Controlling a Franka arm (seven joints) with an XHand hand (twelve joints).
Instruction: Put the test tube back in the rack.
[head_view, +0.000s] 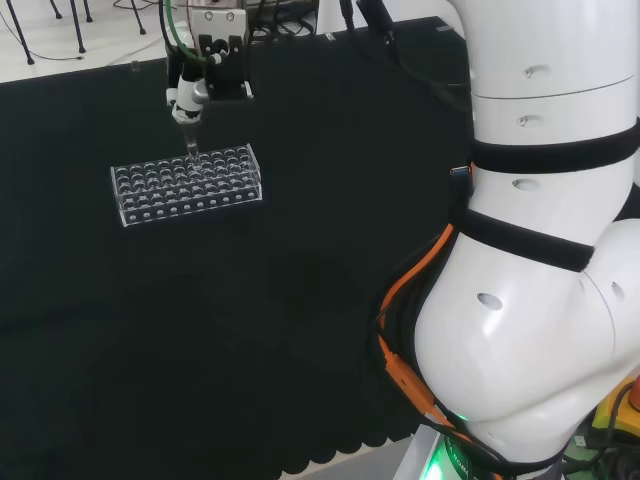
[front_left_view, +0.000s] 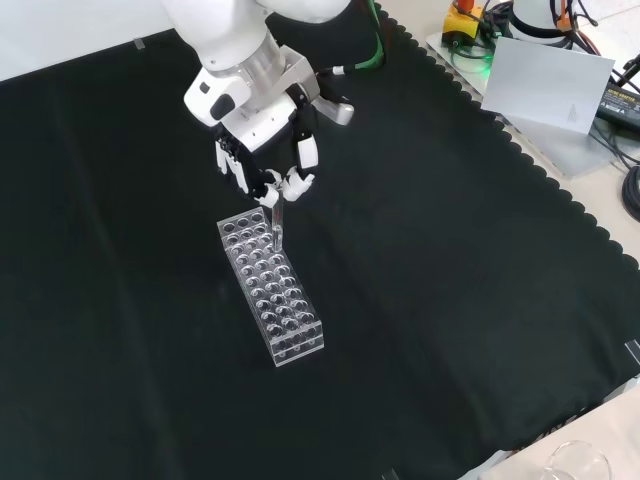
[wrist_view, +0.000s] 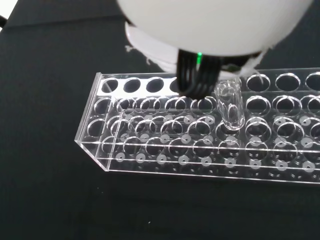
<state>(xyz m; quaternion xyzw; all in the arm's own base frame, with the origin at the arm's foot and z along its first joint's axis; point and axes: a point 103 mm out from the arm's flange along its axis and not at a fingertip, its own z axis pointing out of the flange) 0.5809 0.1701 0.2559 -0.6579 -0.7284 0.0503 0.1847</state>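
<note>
Bare black cloth (front_left_view: 450, 300) lies open on every side of the clear rack (front_left_view: 272, 290), whose top the hand (front_left_view: 268, 160) overhangs at one end.

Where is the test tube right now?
In the front view the test tube hangs upright from the hand, its lower end still just above the rack near its far end.

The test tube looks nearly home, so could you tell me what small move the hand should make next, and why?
Probably ease straight down a little, then let go. The hand pinches the test tube upright over the rack, and the wrist view shows its lower end still above the holes.
</note>
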